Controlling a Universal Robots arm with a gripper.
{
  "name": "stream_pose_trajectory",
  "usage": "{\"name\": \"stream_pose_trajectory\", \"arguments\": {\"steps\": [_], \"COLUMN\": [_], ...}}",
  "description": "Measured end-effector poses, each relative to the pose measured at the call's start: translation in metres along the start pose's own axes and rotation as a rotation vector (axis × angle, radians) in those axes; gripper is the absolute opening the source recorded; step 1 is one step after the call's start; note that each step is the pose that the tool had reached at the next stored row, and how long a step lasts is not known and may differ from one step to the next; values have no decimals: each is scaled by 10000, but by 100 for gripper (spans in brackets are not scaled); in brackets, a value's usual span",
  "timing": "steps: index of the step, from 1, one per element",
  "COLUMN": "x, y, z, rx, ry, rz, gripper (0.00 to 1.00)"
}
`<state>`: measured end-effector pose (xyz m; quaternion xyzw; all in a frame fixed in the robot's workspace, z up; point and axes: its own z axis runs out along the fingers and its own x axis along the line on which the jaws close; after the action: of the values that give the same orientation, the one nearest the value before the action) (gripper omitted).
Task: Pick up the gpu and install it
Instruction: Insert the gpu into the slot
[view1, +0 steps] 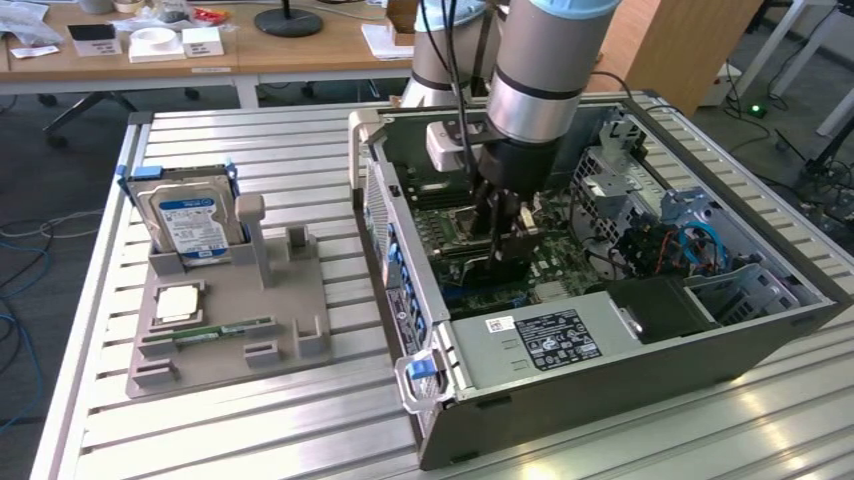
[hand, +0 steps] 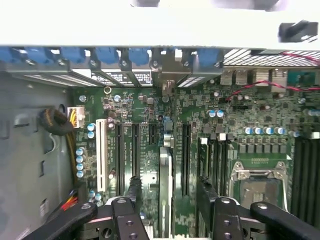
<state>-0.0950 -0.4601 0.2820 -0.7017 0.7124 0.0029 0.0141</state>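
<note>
The gpu (hand: 165, 190) shows edge-on in the wrist view as a thin card. It stands upright on the green motherboard (hand: 145, 150), in line with an expansion slot, and its silver bracket end points toward the case's rear wall. My gripper (hand: 169, 182) straddles it with the black fingers (hand: 134, 192) apart, a gap on each side of the card. In the exterior view the gripper (view1: 505, 255) reaches straight down into the open computer case (view1: 747, 320), fingertips close to the motherboard.
On the exterior view's left a grey stand (view1: 214, 350) holds a blue-labelled hard drive (view1: 191, 215), a small memory stick (view1: 220, 330) and a square chip (view1: 178, 303). Inside the case are a power supply (view1: 547, 340), drive cage (view1: 627, 170), blue cables (view1: 694, 245) and the CPU socket (hand: 260, 187).
</note>
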Motion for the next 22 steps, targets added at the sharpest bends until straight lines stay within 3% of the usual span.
{"name": "stream_pose_trajectory", "arguments": {"steps": [9,22], "x": [-6,-6], "y": [-6,-6], "z": [-256,-258], "rx": [1,2], "ry": [0,-2], "rz": [0,0], "gripper": [57,57]}}
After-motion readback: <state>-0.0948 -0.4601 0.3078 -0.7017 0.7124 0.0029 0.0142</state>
